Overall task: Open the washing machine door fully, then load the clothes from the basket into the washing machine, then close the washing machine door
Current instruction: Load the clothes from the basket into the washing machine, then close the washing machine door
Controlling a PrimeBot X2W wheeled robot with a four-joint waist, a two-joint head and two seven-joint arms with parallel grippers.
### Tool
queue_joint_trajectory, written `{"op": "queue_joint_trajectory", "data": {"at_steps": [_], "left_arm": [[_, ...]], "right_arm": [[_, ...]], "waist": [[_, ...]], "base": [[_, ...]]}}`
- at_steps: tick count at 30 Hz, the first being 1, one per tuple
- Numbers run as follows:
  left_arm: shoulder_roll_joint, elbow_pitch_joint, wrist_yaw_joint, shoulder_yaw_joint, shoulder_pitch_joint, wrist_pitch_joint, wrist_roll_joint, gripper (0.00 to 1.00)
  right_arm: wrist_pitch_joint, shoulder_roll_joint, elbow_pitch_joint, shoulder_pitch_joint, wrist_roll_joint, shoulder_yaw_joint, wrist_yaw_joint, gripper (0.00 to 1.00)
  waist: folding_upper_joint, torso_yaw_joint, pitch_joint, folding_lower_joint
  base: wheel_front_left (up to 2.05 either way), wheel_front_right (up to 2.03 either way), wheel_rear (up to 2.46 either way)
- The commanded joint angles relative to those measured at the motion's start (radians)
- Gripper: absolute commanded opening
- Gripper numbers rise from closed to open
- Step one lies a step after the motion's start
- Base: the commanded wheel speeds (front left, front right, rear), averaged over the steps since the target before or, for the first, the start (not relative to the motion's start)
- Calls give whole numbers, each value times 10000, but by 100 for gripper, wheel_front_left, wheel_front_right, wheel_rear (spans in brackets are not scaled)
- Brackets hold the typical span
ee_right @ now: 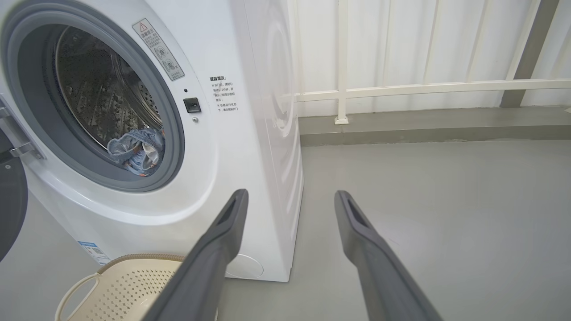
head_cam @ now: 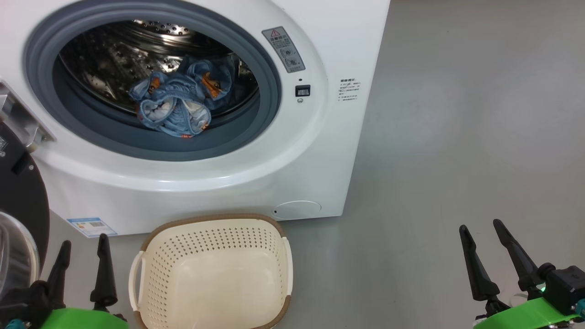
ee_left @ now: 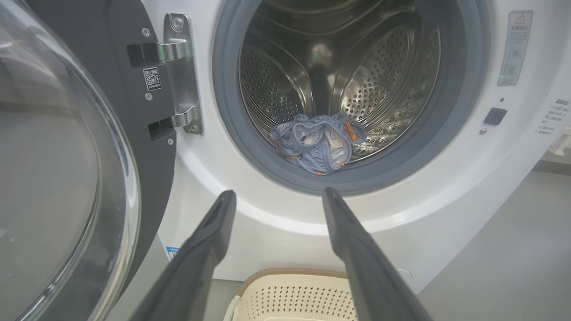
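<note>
Perforated steel drum [ee_left: 379, 80], glossy glass door [ee_left: 53, 178], cloth clothes [head_cam: 176, 107].

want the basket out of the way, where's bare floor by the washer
Wide bare floor right of the washing machine, ahead of the right gripper. Crowded on the left: open door, left gripper and basket sit close together.

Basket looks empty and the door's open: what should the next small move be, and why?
Probably bring the left tool to the washing machine door to start swinging it shut: the clothes lie in the drum, the basket holds nothing, and that tool is open, holding nothing.
</note>
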Motion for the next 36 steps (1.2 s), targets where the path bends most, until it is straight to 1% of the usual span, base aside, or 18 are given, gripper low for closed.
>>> {"op": "queue_joint_trajectory", "data": {"at_steps": [1, 18, 36], "left_arm": [[180, -294, -25, 387, -39, -53, 56, 100], [273, -387, -25, 274, -51, -53, -156, 100], [390, -395, -25, 201, 24, -53, -331, 100]], "right_arm": [[-74, -163, -277, 6, 40, 165, 85, 100], [-74, -124, -331, -11, -5, 141, 85, 100], [-74, -114, -318, 26, -21, 142, 85, 100]], "waist": [[0, -2, 3, 0], [0, -32, 101, 0], [0, -48, 27, 0]], "base": [[0, 0, 0], [-2, 2, 0], [-66, 66, 0]]}}
